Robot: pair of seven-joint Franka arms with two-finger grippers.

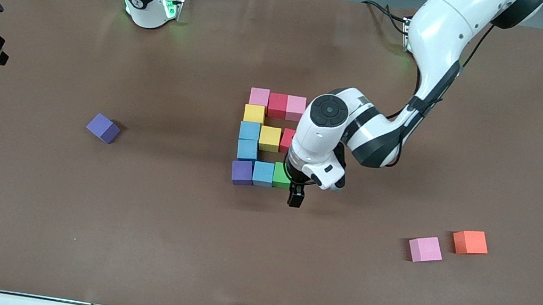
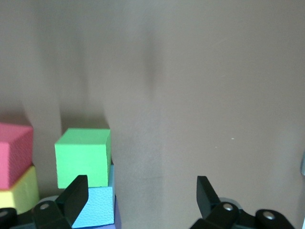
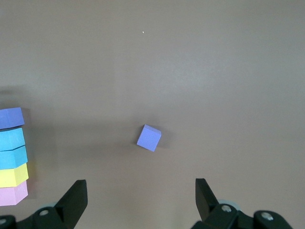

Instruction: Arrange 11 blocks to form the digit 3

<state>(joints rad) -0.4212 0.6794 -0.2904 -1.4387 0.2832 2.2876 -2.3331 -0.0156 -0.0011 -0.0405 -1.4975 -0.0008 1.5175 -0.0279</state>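
The blocks form a multicolour digit 3 (image 1: pixel 269 138) at mid-table: a pink, red, pink bar; a light blue, yellow, red bar; a purple, light blue, green bar; a yellow and a light blue cube join them. My left gripper (image 1: pixel 295 197) is open and empty, low over bare table right beside the green cube (image 1: pixel 281 174). In the left wrist view the gripper (image 2: pixel 140 200) shows beside the green cube (image 2: pixel 83 162) and a light blue cube (image 2: pixel 95 205). My right gripper (image 3: pixel 140 200) is open and empty, high over the table; the arm waits.
A loose purple cube (image 1: pixel 103 128) lies toward the right arm's end and shows in the right wrist view (image 3: pixel 149 137). A loose pink cube (image 1: pixel 425 249) and an orange cube (image 1: pixel 470 242) lie toward the left arm's end, nearer the camera.
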